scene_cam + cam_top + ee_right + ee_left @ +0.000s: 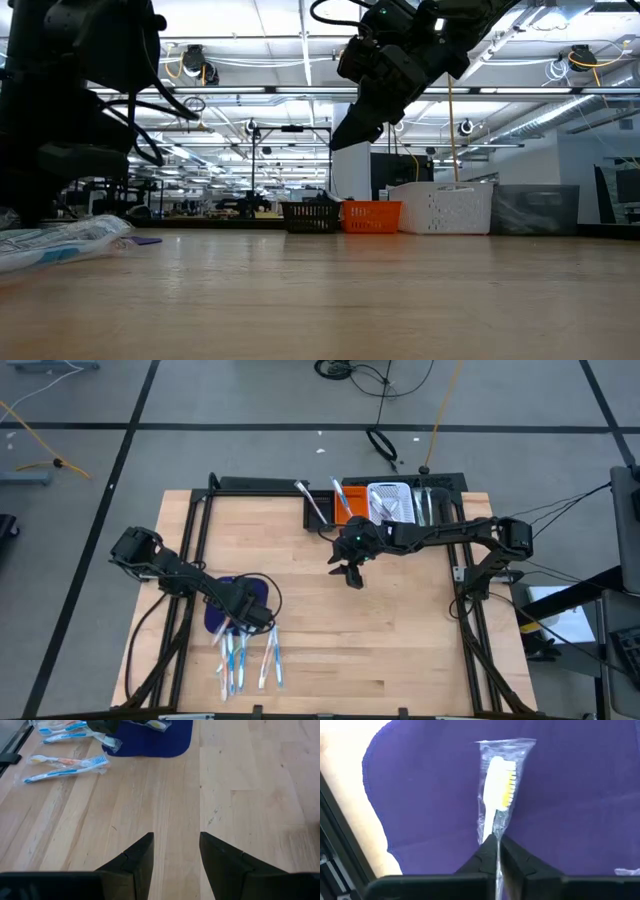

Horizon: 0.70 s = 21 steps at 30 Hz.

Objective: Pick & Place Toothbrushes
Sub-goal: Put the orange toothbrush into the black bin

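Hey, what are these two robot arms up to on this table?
They are sorting toothbrushes. The left pincer is shut on a wrapped toothbrush over the dark blue mat, with more toothbrushes lying on the wood beside it. The right pincer hangs open and empty above mid-table. At the far edge stand black, orange and white bins; some already hold brushes.

The dark left arm reaches from about nine o'clock toward the dark blue mat on the surface. Its left gripper [256, 618] sits low, black fingers [485, 857] pressed together on something thin. The dark right arm stretches in from three o'clock toward the centre. Its right gripper [352, 575] hangs above the surface, pointing down, black fingers [135, 862] spread apart and holding nothing.
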{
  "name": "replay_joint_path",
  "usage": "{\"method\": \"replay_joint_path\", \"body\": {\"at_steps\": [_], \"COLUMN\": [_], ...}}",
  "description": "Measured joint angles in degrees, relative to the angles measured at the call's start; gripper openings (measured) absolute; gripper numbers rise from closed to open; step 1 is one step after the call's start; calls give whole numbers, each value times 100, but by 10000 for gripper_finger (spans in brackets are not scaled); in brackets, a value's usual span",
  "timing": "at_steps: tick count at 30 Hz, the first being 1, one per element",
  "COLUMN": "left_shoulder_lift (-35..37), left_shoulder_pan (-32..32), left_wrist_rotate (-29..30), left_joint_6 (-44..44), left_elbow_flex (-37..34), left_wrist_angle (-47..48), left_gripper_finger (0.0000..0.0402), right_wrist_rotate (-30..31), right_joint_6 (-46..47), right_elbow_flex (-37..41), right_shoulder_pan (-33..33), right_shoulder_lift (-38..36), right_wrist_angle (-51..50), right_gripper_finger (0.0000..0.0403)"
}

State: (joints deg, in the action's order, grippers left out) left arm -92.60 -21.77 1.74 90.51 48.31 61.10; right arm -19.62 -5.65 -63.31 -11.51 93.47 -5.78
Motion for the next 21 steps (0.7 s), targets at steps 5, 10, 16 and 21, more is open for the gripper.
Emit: {"method": "replay_joint_path", "body": {"at_steps": [5, 10, 16, 21], "left_shoulder_lift": [12, 219, 572, 735], "left_shoulder_pan": [36, 36, 29, 30], "left_wrist_rotate": [-212, 67, 1221, 2652], "left_joint_6": [-76, -67, -172, -670], "left_elbow_flex": [55, 450, 1163, 1680], "left_wrist_angle": [142, 791, 1248, 1161], "left_gripper_finger": [6, 2, 1, 1], "right_wrist_rotate": [0, 0, -1, -13], "right_joint_6": [0, 0, 1, 33], "right_elbow_flex": [0, 0, 0, 0], "right_shoulder_pan": [0, 0, 0, 2], "right_shoulder_lift": [0, 0, 0, 0], "right_wrist_angle": [5, 67, 83, 124], "right_gripper_finger": [153, 153, 153, 153]}}
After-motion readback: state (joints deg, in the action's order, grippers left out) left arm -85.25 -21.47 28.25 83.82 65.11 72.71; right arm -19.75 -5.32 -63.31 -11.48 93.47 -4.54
